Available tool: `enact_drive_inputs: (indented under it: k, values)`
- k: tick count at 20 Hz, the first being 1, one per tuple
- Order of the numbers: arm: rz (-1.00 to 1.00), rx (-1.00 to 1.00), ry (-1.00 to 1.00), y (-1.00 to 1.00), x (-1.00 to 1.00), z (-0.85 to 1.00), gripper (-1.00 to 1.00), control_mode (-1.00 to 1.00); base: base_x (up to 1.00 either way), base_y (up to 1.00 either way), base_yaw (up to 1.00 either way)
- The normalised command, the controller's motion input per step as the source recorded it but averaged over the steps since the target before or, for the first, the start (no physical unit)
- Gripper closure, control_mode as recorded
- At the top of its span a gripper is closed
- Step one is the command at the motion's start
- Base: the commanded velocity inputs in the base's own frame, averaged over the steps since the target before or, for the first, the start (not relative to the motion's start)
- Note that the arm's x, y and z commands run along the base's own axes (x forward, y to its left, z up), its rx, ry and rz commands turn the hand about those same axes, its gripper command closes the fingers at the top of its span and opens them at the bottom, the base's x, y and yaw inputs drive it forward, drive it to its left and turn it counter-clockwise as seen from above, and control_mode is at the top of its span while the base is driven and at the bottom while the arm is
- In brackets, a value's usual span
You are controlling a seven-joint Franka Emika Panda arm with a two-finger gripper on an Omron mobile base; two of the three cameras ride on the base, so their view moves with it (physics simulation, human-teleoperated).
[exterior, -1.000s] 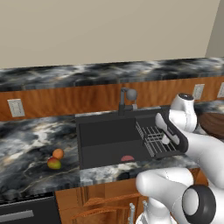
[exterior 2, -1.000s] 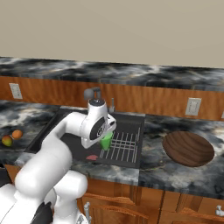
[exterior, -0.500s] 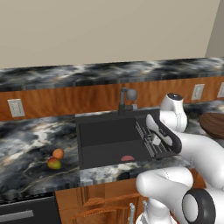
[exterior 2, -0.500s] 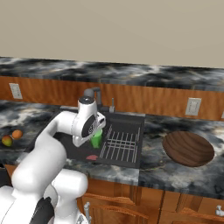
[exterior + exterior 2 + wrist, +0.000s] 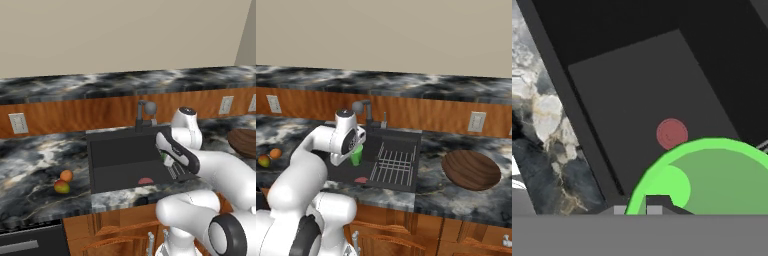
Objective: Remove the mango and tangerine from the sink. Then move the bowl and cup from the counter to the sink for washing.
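Here, gripper (image 5: 355,159) pinching plain green cup (image 5: 357,154) over black sink (image 5: 401,136), no writing legible anywhere

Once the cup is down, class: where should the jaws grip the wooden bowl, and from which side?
The rim, from above: the bowl sits upright on the counter, wide and shallow, likely too broad to span. One jaw inside, one outside.

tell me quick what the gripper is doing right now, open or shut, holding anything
Gripper: closed on the small bright green tapered cup, carried over the large dark black rectangular sink.
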Motion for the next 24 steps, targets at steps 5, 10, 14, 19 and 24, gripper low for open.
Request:
enact_drive_inputs:
  k: [5, 10, 14, 19, 24]
  values:
    - [0.11, 0.0, 0.0, 0.37, 0.17, -0.01, 1.0, -1.0, 0.0, 0.0, 0.0]
    - [0.11, 0.0, 0.0, 0.33, 0.19, -0.03, 1.0, -1.0, 0.0, 0.0, 0.0]
    - [0.11, 0.0, 0.0, 0.35, 0.18, -0.04, 1.0, -1.0, 0.0, 0.0, 0.0]
    - [0.1, 0.0, 0.01, 0.34, 0.17, -0.07, 1.0, -1.0, 0.0, 0.0, 0.0]
    - [0.07, 0.0, 0.07, 0.3, 0.17, -0.11, 1.0, -1.0, 0.0, 0.0, 0.0]
